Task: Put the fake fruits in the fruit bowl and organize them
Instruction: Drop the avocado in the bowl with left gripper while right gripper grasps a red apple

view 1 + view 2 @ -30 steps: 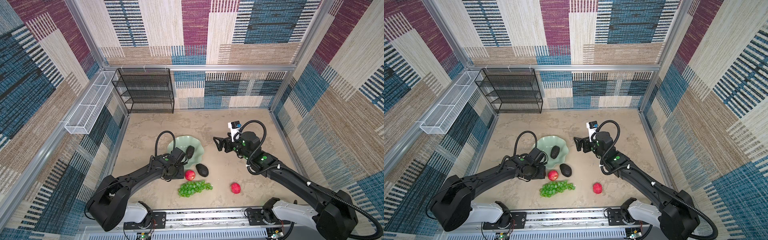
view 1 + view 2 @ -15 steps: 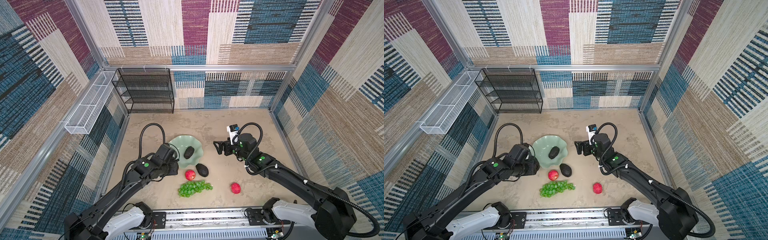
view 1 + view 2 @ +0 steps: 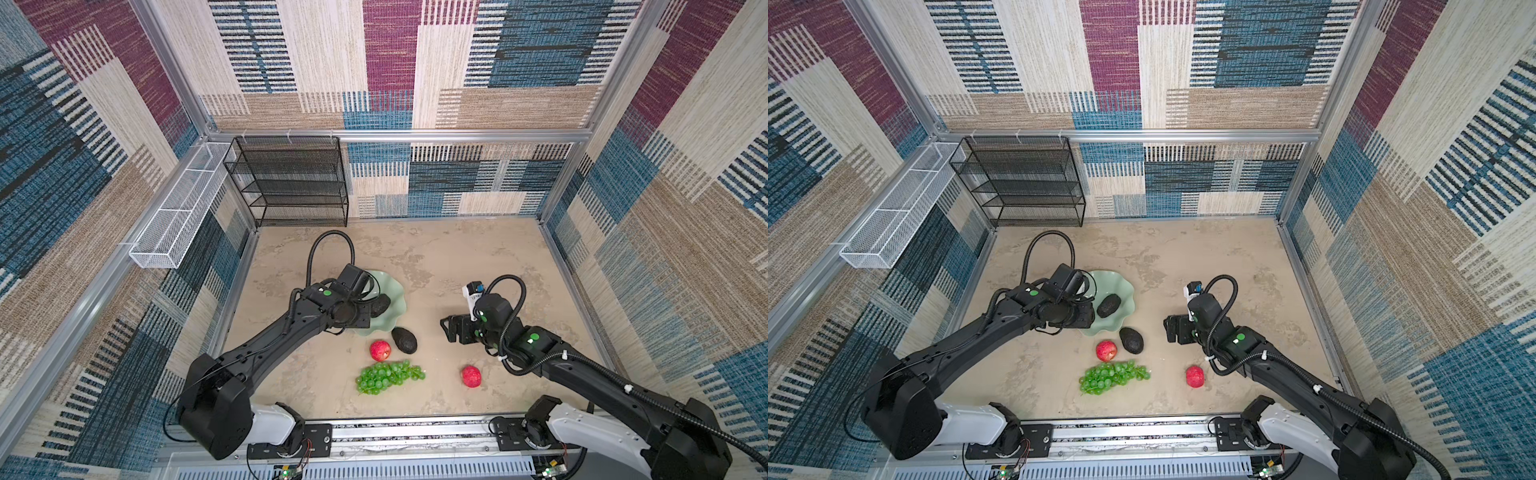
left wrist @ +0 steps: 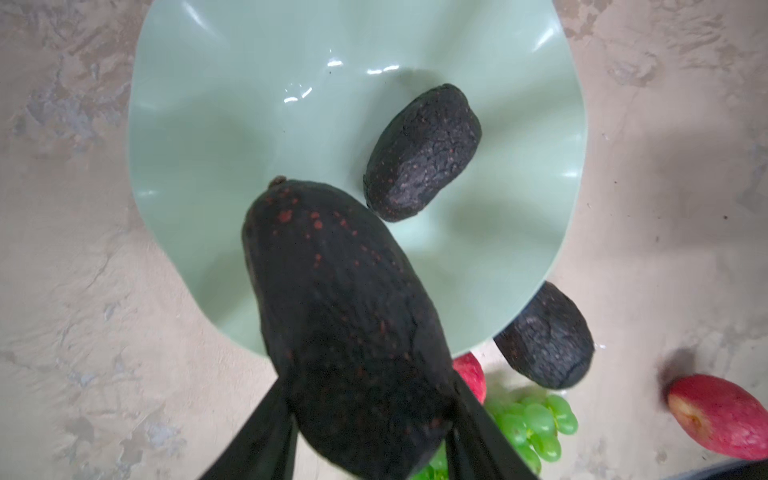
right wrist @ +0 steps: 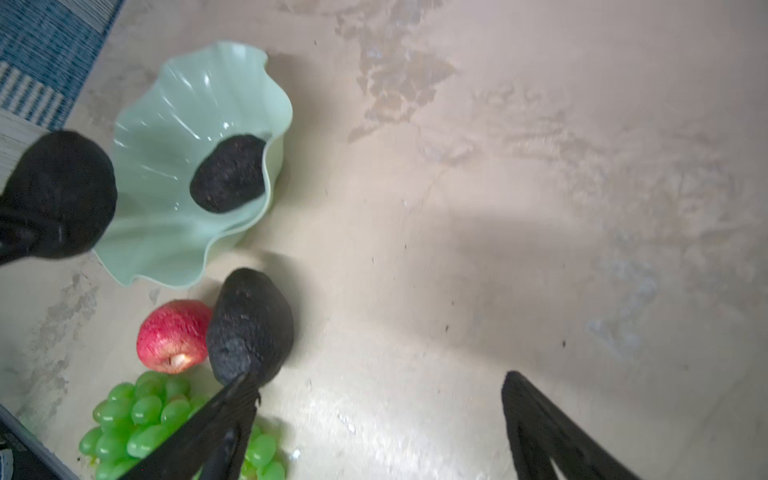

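Note:
My left gripper (image 4: 370, 415) is shut on a dark bumpy avocado (image 4: 345, 332), held above the near rim of the mint-green fruit bowl (image 4: 249, 124). A second avocado (image 3: 380, 305) lies inside the bowl (image 3: 392, 291). A third avocado (image 3: 404, 339) lies on the table just in front of the bowl, with a red fruit (image 3: 380, 350) beside it. The grapes (image 3: 388, 376) lie further forward and the other red fruit (image 3: 471, 376) to the right. My right gripper (image 5: 378, 399) is open and empty, right of the table avocado (image 5: 249, 324); its fingertips are well clear of it.
A black wire shelf (image 3: 291, 183) stands at the back left against the wall. A white mesh basket (image 3: 178, 216) hangs on the left wall. Metal frame rails edge the table on all sides.
The left arm swung out to the left and came back over the bowl's near rim with the avocado. The right gripper moved down, toward the red fruit on the right.

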You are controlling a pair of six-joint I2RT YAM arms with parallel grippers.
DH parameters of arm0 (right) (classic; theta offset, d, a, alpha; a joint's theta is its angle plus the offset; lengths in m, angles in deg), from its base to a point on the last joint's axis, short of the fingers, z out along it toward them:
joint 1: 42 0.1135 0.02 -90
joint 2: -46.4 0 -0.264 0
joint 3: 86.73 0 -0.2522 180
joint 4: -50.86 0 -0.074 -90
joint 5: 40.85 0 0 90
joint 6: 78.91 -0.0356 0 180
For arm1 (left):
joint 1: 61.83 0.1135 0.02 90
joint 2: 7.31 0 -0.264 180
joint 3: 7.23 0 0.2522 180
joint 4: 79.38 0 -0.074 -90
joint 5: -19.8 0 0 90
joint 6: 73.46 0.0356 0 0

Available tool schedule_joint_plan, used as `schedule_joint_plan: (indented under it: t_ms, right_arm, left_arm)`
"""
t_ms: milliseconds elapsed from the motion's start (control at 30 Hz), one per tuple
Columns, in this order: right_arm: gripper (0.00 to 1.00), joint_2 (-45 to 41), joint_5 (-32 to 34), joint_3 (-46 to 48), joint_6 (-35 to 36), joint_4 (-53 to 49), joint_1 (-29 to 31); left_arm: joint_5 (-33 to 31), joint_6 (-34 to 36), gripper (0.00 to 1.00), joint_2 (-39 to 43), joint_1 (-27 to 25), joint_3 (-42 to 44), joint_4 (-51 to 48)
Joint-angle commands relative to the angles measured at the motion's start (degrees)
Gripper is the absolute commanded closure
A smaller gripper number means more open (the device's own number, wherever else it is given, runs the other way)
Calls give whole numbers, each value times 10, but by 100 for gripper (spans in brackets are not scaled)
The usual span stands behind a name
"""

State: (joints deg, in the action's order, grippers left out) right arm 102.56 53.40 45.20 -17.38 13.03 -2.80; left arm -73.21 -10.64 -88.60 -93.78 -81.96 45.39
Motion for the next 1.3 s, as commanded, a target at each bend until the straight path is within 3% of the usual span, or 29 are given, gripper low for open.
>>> schedule_joint_plan:
  t_ms: [0,367,533,767,900,1067,1167,1267]
  right_arm:
    - [8,-19,43,19,-96,-65,27]
    - [10,-20,101,18,-288,-220,139]
    - [11,-32,100,25,-361,-271,184]
    - [15,-14,84,57,-361,-189,192]
    - [21,16,91,66,-344,-142,192]
    - [43,34,102,67,-315,-89,192]
    - [51,43,132,29,-272,-84,192]
    - [52,70,167,-40,-198,-69,186]
  left_arm:
    - [-8,33,48,-37,14,-14,44]
    - [-1,54,45,-153,48,-59,74]
    - [17,55,35,-185,49,-82,74]
    - [16,58,25,-175,57,-96,72]
    - [11,51,24,-134,67,-85,80]
    - [-27,38,23,-16,75,-30,135]
    - [-70,25,20,81,77,33,187]
    - [-97,8,19,165,82,97,210]
